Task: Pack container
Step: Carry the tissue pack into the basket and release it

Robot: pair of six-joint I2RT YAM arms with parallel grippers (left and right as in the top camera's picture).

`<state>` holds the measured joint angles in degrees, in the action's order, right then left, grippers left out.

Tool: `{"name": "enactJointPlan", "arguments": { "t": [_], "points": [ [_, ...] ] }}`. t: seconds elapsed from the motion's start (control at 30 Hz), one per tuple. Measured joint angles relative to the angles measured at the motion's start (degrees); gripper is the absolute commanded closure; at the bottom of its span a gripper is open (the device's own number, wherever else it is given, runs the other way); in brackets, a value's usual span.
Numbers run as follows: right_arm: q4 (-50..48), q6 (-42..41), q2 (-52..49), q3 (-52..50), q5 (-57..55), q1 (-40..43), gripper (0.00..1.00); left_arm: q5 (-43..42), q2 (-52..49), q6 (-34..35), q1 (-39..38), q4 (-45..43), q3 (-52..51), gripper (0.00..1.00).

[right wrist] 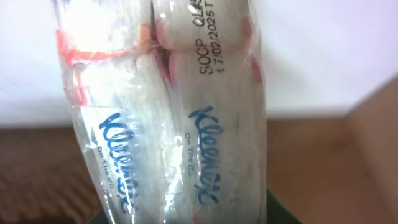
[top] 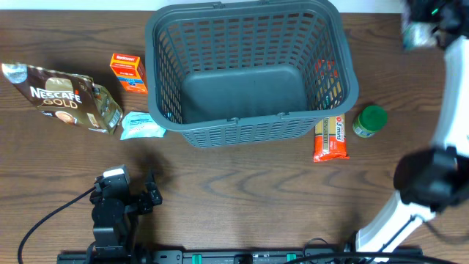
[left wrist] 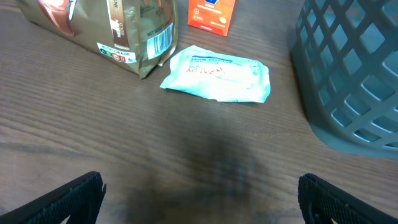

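The dark grey lattice basket (top: 253, 126) stands at the back middle of the table, and its floor shows nothing on it. Its corner shows at the right of the left wrist view (left wrist: 354, 81). My left gripper (top: 126, 188) is open and empty, low over the wood near the front left (left wrist: 200, 199). My right gripper (top: 426, 20) is raised at the far right, beyond the basket's right corner. It is shut on a clear Kleenex tissue pack (right wrist: 168, 124), which fills the right wrist view and is a blur in the overhead view (top: 418, 34).
Left of the basket lie a Nescafe Gold bag (top: 62, 99), an orange box (top: 128, 72) and a pale blue packet (top: 141, 126), also in the left wrist view (left wrist: 217, 73). Right of it lie an orange-red pack (top: 331, 138) and a green-lidded jar (top: 370, 121).
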<state>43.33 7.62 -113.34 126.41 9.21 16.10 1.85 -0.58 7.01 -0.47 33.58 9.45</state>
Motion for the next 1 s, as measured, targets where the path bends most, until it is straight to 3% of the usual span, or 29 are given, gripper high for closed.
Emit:
{"name": "enactJointPlan", "arguments": {
  "t": [0.13,0.3,0.67,0.83,0.87,0.9,0.93,0.97,1.0],
  "points": [
    [-0.55,6.01,8.83,1.09,1.84,-4.44,0.94,0.0,0.0,0.0,0.0,0.02,0.0,0.01],
    [1.36,15.5,13.03,1.29,6.93,-13.2,0.92,0.0,0.0,0.0,0.0,0.02,0.0,0.02],
    [15.61,40.3,8.09,1.2,18.23,-27.58,0.9,0.0,0.0,0.0,0.0,0.0,0.0,0.01],
    [17.0,45.92,5.4,1.11,18.36,-32.04,0.9,0.0,0.0,0.0,0.0,0.02,0.0,0.01],
    [16.9,46.69,4.87,1.11,17.99,-32.61,0.85,0.0,0.0,0.0,0.0,0.02,0.0,0.01],
    [16.83,47.19,4.33,1.11,17.7,-33.07,0.68,0.0,0.0,0.0,0.0,0.02,0.0,0.02],
    [16.79,47.36,3.98,1.11,17.46,-33.24,0.46,0.0,0.0,0.0,0.0,0.02,0.0,0.01],
    [16.5,47.67,3.48,1.09,17.27,-33.29,0.18,0.0,0.0,0.0,0.0,0.02,0.0,0.02],
    [15.8,48.02,3.06,1.09,17.0,-33.27,0.02,0.0,0.0,0.0,0.0,0.02,0.0,0.01]
  ]
}}
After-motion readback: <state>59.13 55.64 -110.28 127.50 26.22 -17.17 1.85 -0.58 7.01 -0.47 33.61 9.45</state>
